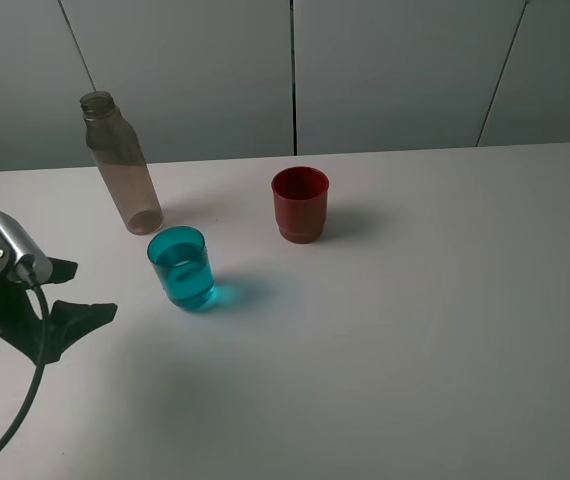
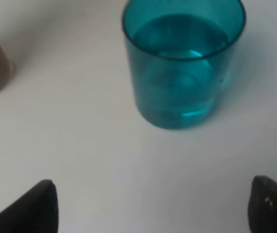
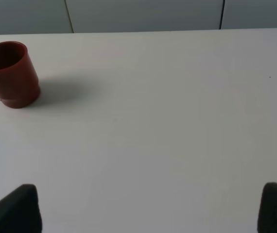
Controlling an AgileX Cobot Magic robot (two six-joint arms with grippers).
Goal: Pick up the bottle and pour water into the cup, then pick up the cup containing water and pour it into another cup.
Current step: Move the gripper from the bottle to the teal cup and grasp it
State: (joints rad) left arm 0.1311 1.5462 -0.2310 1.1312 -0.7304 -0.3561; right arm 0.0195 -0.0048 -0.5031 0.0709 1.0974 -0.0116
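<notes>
Exterior high view: a white counter (image 1: 435,320) is seen carrying three vessels, all upright. A tall grey-brown tinted bottle (image 1: 122,165) with an open threaded neck is set at the far left. A translucent teal tumbler (image 1: 181,267) is placed just near and slightly right of the bottle, apart from it, and water is seen inside, filling most of its height. An opaque dark red cup (image 1: 300,204) with a stepped base is set to the right of both, farther back than the tumbler and well apart from it.

The left gripper (image 1: 90,290) is held low at the left edge of the counter, to the left of the tumbler and a little nearer. Its dark fingers (image 2: 39,208) are spread wide and pointed towards the tumbler, with nothing gripped between them. In the left wrist view the tumbler is framed ahead of the gap between the two tips, untouched, and the base of the bottle is caught at the edge. A black cable (image 1: 35,350) is looped below the left arm.

The right gripper (image 3: 148,208) is shown only in the right wrist view. Its fingers are spread wide over bare counter, nothing is held, and the red cup is seen far off to the left.
</notes>
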